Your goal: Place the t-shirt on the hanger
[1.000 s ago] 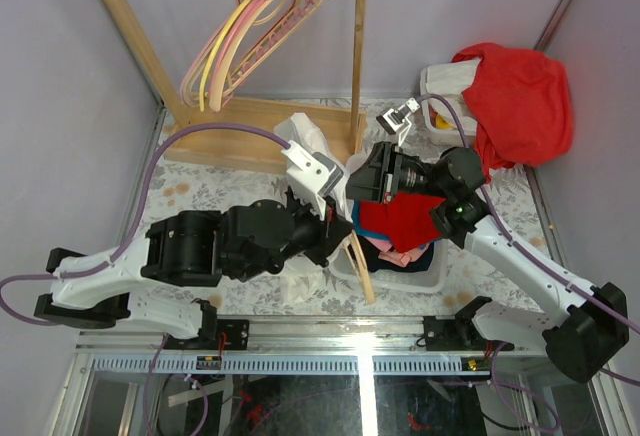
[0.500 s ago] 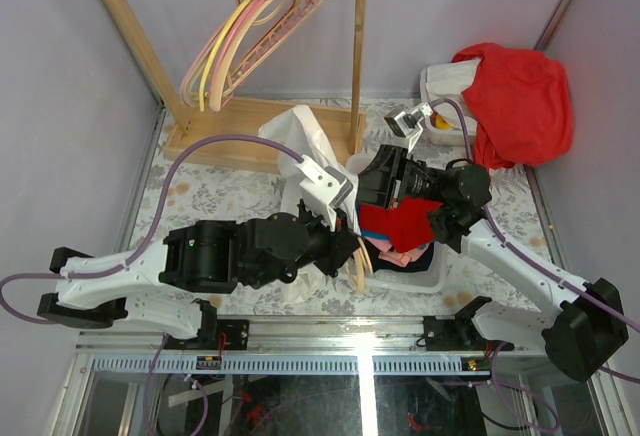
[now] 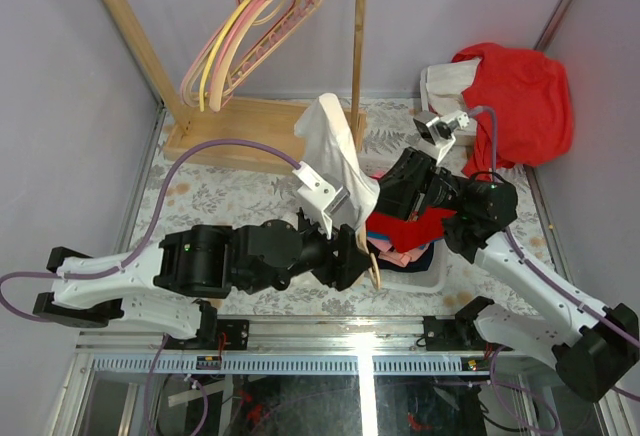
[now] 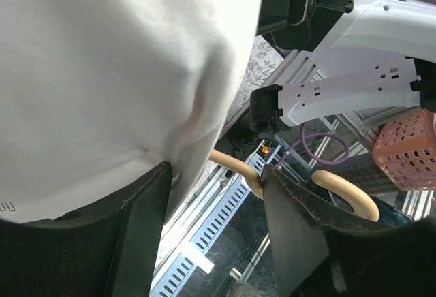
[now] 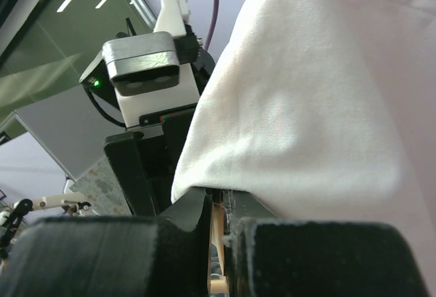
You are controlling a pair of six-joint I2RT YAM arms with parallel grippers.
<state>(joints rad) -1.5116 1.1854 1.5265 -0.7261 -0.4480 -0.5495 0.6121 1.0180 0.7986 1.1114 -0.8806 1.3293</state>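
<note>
Spare hangers: pink and yellow hangers hang from the top bar of the wooden rack, left of its right-hand post.

Left gripper: the left gripper sits in front of the rack post, on the arms' side. Its jaws, clamped a moment ago, now stand apart with nothing between them.

T-shirt: the white t-shirt rises in a tall drape just in front of the post. It stands higher than a second ago and leans against the left wrist.

Hanger: the peach hanger is mostly buried in the cloth. Only its hooked end shows, further from the post than the shirt and just past the left fingertips.

Right gripper: the right gripper is right of the post and has swung outward. It is pinched narrow at the shirt's hem, with a peach sliver beyond the slit. This looks like a grip on the shirt's cloth.

Laundry basket: the white basket of red and navy clothes lies under the right arm.

Red garment: the big red garment is heaped far right of the post.

What it means: the left has let go, so the load seems to rest on the right arm alone. The shirt appears threaded but not yet squared on the hanger's shoulders.
</note>
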